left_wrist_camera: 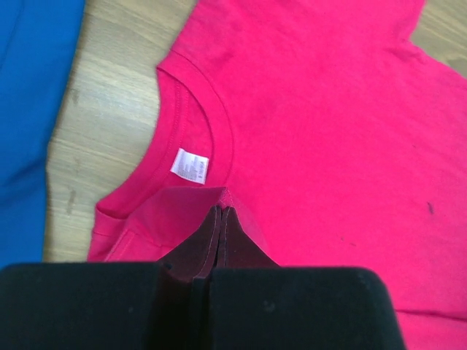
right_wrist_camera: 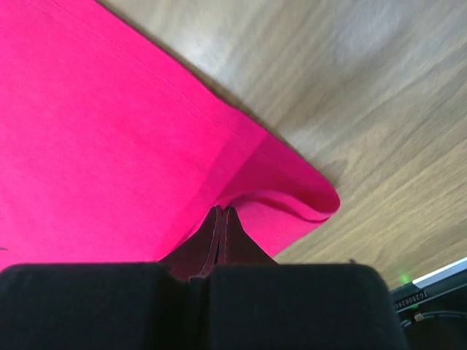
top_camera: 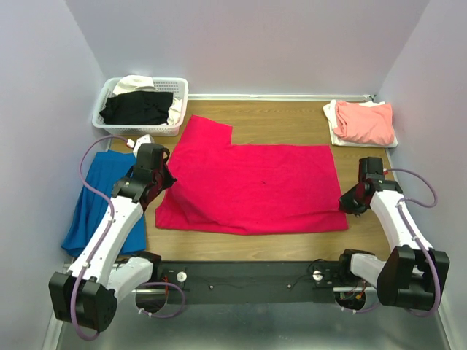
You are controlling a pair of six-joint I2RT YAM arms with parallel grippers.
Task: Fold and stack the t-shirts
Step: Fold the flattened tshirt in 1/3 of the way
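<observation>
**Top view.** The red tee [top_camera: 252,186] lies spread across the middle of the worktop [top_camera: 277,120], with one sleeve pointing to the far side. The left claw [top_camera: 168,182] is at its left edge and the right claw [top_camera: 345,204] at its near right corner. From here I cannot tell how either claw's jaws stand. A basket [top_camera: 139,129] at the far left holds a black tee [top_camera: 139,108] and a white tee [top_camera: 135,82]. At the far right a folded salmon tee [top_camera: 363,122] rests on a pale tee [top_camera: 332,120]. A blue cloth [top_camera: 102,193] lies along the left edge, under the left arm. No writing is legible.

**Left wrist view.** Only this view shows the collar [left_wrist_camera: 211,117] and a white label [left_wrist_camera: 190,165] sewn inside it. The label's print is too small to read. The left claw [left_wrist_camera: 221,215] is pinched closed on a raised fold of the red tee [left_wrist_camera: 328,109] just below the collar. The blue cloth [left_wrist_camera: 29,109] fills the left margin, with bare worktop [left_wrist_camera: 109,109] between it and the tee.

**Right wrist view.** The right claw [right_wrist_camera: 221,215] is clamped on the hem corner of the red tee [right_wrist_camera: 95,131], and the fabric curls over beside it. The worktop [right_wrist_camera: 350,87] lies beyond. In the lower right corner are a green light [right_wrist_camera: 403,278] and a printed strip [right_wrist_camera: 419,295], whose characters are too blurred to read.
</observation>
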